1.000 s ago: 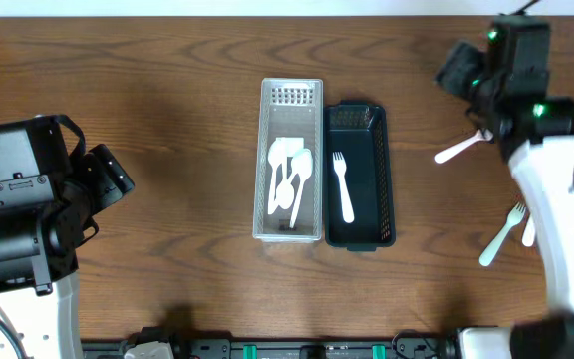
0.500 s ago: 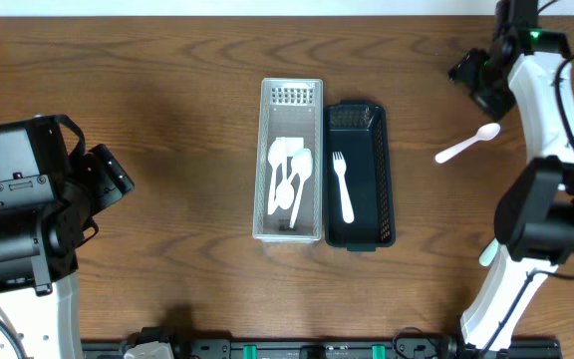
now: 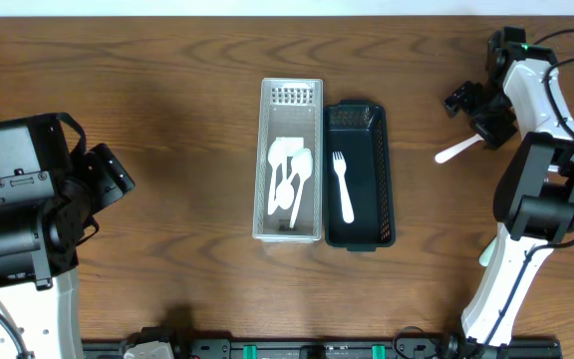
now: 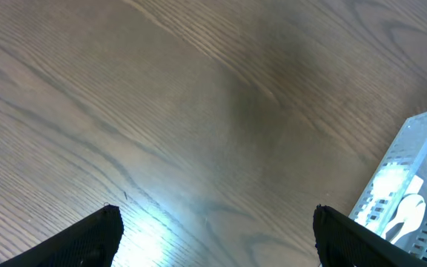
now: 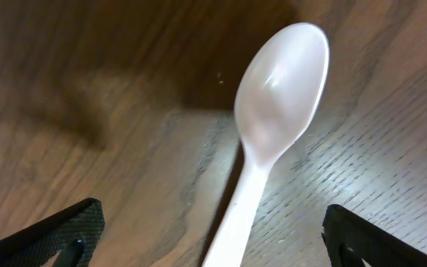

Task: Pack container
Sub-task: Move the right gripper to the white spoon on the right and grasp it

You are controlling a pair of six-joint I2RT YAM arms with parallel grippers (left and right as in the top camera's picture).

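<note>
From where I am standing, the right tool [image 5: 213, 241] is hovering low over a white plastic spoon [image 5: 276, 89]. The spoon is lying on the table [image 3: 167, 100] at the far right, well apart from the two trays in the middle. The tool's fingers [image 5: 58, 233] are spread wide, one on each side of the spoon's handle, and they are not touching it. The bowl end is pointing away from the wrist camera.

In the centre, the clear tray [image 3: 292, 88] is already holding several white spoons [image 3: 289, 179]. The black tray [image 3: 357, 108], touching it on the right, is holding a single fork [image 3: 343, 189]. I am guessing this spoon belongs with the others in the clear tray.

The left tool [image 4: 217, 237] is hanging over bare wood on the other side, gaping wide and gripping nothing.

The spoon looks very light and fairly stiff, though thin enough to flex if squeezed hard. Its plastic is smooth and glossy, so I expect it to be slippery. It is also lying flat, which leaves little edge to catch. The rounded bowl would probably squirt out of a pinch. The better hold seems to be across the narrow handle just below the bowl, with the fingertips brought right down to the table before closing.
</note>
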